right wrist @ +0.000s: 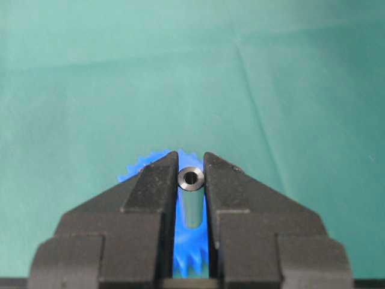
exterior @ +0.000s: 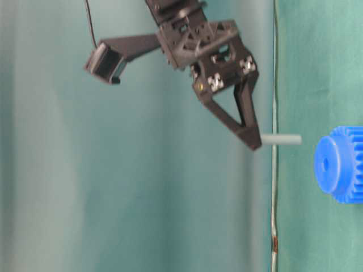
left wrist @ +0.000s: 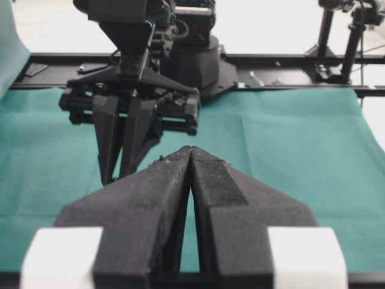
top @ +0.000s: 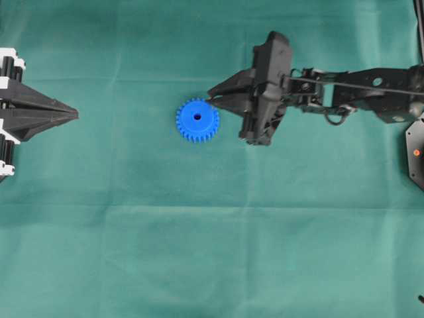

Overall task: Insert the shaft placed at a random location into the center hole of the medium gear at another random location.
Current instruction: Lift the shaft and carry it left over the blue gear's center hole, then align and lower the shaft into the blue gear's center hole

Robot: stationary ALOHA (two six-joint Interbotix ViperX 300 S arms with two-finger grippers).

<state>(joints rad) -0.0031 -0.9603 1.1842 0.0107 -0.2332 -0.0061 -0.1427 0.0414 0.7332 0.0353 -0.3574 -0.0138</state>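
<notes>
— Well, how many things are laid out on the bench (top: 132,252)?

— One blue gear (top: 197,120) is seen lying flat on the green cloth, with one small dark hole (top: 197,117) in its middle. One grey pin (right wrist: 192,201) is counted as well, but it is not on the cloth: it is pinched between the jaws of the right gripper (top: 211,98), and its open end is seen as a shiny ring in the right wrist view.

— And where is that pin held in relation to the gear?

— From overhead, the tips of the right gripper are placed just beside the gear's upper right rim. In the table-level view the pin (exterior: 281,140) is seen jutting out of the jaw tips toward the cloth, clear of the gear (exterior: 340,164) and not in line with the hole (exterior: 325,163). In the right wrist view the gear (right wrist: 141,167) is partly hidden behind the jaws.

— How many grippers are counted?

— Two. The left gripper (top: 75,114) is parked at the left edge, well apart from the gear, with its jaws pressed together and nothing between them; this is confirmed in the left wrist view, where the two fingers (left wrist: 157,192) are seen meeting at their tips.
</notes>
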